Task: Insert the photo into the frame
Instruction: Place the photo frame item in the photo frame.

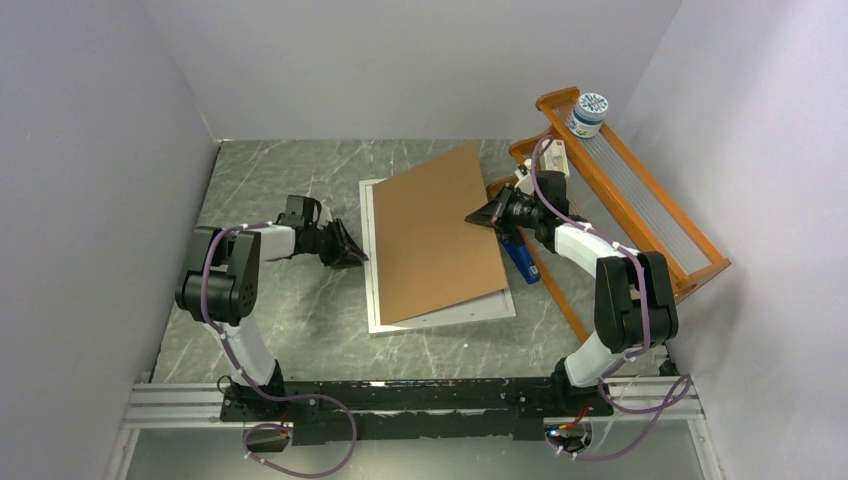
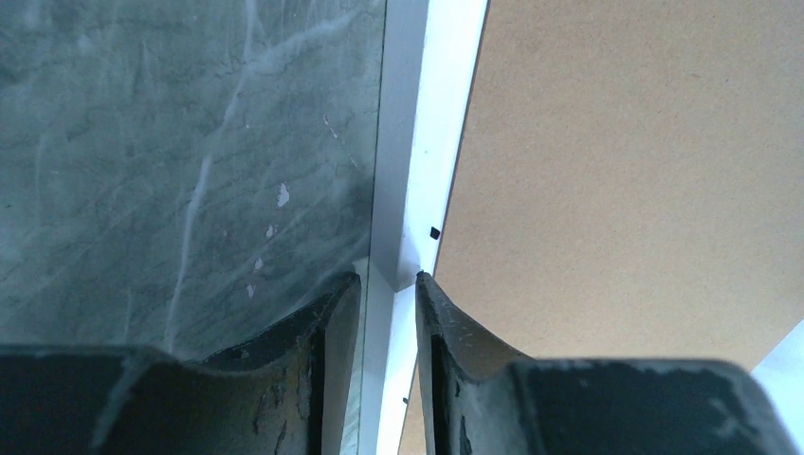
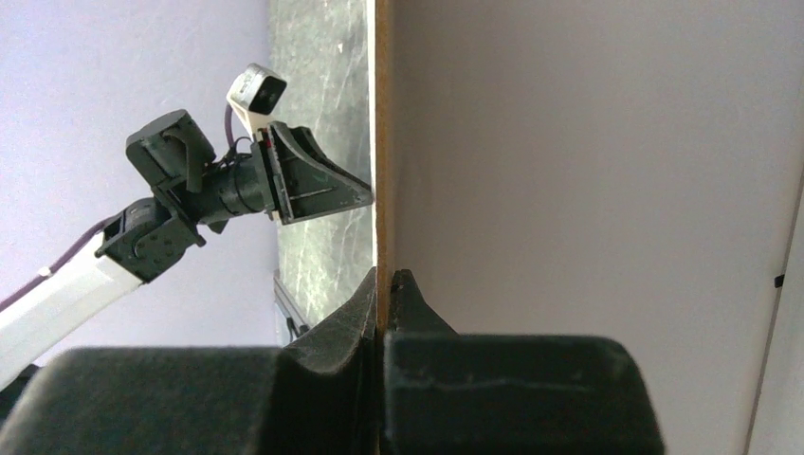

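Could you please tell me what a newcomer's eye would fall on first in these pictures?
A big brown board dominates mid-table, lying askew, with the right pincer shut on its right edge. Beneath it sits the white-rimmed frame, and the left pincer straddles its left rim. An orange rack stands at the far right.

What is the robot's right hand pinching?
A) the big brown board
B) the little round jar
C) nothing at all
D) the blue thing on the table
A: the right gripper has its two fingers shut on the edge of the brown board, which it holds tilted up over the table.
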`<state>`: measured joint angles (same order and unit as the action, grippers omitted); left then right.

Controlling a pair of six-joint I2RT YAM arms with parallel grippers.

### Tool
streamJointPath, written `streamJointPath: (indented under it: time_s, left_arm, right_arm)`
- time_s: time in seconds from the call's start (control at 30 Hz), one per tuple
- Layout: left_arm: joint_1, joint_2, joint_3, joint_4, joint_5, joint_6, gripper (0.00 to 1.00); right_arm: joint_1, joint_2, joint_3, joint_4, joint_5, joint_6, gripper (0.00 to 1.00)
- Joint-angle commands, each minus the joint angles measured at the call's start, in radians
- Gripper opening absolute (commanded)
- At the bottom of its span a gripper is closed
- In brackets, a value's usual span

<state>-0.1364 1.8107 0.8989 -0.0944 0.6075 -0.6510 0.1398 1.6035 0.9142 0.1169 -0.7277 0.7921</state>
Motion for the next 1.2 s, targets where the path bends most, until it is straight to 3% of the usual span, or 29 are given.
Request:
streamJointPath:
  time_s: [0.0, 0.8, 0.87, 1.17]
  left_arm:
    - [-0.008, 0.027, 0.005, -0.017, -0.064, 0.019, 0.35]
    - [-0.005, -0.009, 0.066, -0.182, -0.234, 0.081, 0.38]
    - [-0.005, -0.015, 0.063, -0.189, -0.244, 0.082, 0.38]
    - [0.006, -0.073, 0.053, -0.244, -0.266, 0.114, 0.42]
  right_arm:
    - [0.01, 0.014, 0.004, 0.018, -0.032, -0.047, 0.0]
    - [0.165, 0.133, 0.063, -0.033, 0.03, -0.075, 0.08]
    - [0.182, 0.143, 0.076, -0.052, 0.044, -0.078, 0.11]
    - [0.211, 0.168, 0.15, -0.205, 0.14, -0.165, 0.42]
